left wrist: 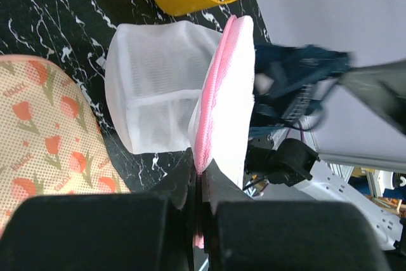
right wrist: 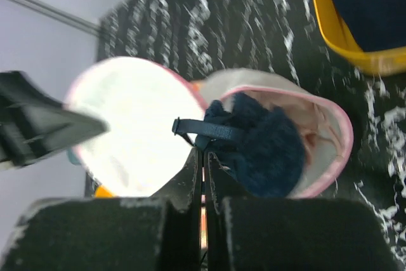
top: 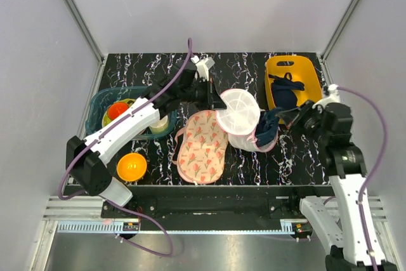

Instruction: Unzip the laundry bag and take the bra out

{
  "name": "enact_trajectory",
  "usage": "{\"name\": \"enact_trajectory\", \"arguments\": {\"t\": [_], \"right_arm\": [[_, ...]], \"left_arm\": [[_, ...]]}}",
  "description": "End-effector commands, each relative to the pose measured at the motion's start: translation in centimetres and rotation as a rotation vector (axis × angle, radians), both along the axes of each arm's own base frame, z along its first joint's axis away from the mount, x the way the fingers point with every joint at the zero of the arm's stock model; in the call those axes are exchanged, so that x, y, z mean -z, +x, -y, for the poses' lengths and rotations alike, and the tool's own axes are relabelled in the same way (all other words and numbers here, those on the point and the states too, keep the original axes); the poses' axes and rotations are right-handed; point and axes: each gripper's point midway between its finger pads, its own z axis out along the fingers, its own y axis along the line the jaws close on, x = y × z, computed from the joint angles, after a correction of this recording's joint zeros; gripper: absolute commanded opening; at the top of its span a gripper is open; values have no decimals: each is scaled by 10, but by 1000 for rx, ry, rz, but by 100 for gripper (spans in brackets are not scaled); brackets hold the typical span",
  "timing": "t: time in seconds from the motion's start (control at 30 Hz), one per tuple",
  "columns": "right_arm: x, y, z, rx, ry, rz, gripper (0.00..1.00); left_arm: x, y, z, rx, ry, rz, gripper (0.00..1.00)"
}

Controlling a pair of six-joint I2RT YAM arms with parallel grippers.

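The left gripper [left wrist: 199, 171] is pinched shut on the pink trim [left wrist: 212, 103] of the bag's [left wrist: 155, 103] lid [left wrist: 236, 118] and holds the lid up on edge over the bag. The right gripper [right wrist: 203, 154] is also closed, its tips meeting on the strap [right wrist: 206, 130] of a navy garment [right wrist: 263, 147]. That garment bulges out of the bag's open mouth and stretches toward the gripper.

The bag lies unzipped on the table [top: 254, 68], its mouth turned to the right arm. Inside it, behind the navy garment, a fold of pale pink fabric shows against the wall. The navy garment looks to be the bra [right wrist: 312, 136].

In the top view a floral pad [top: 202, 147] lies flat, touching the bag on its left. A yellow basket [top: 307, 68] with dark cloth in it sits beyond the bag to the right, apart from it. Well left of the bag, past the pad, are a teal bin [top: 95, 103] and an orange bowl [top: 131, 166].
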Motion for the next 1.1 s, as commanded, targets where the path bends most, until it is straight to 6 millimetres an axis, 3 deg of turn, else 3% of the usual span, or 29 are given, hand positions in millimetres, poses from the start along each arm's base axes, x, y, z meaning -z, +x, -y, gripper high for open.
{"name": "enact_trajectory", "arguments": {"t": [0.0,0.17,0.33,0.4,0.57,0.7,0.77,0.83,0.87,1.0,1.03,1.07], "right_arm": [[-65,-10,9,32,-40,116,0],[-124,-4,14,59,-41,244,0],[-159,16,35,159,-130,322,0],[-166,27,39,178,-155,334,0],[-168,84,50,229,-229,318,0],[-146,128,59,263,-271,257,0],[-125,151,70,296,-277,206,0],[-101,167,75,304,-260,152,0],[-96,174,89,339,-258,146,0],[-54,194,113,397,-273,33,0],[-43,197,118,409,-276,-3,36],[-37,194,120,410,-283,-31,55]], "left_arm": [[-30,7,-1,-12,-91,54,0],[-23,15,-2,-30,-84,50,0],[-13,16,-3,-20,-78,28,0],[-10,14,-1,-10,-83,19,0],[-11,12,-1,1,-90,17,0],[-11,11,-1,7,-90,21,0],[-12,10,-1,8,-93,23,0],[-10,10,-2,8,-92,21,0],[-9,9,-2,10,-93,21,0],[-9,8,-1,16,-95,17,0],[-10,7,-1,19,-97,18,0],[-9,8,-1,18,-95,18,0]]}}
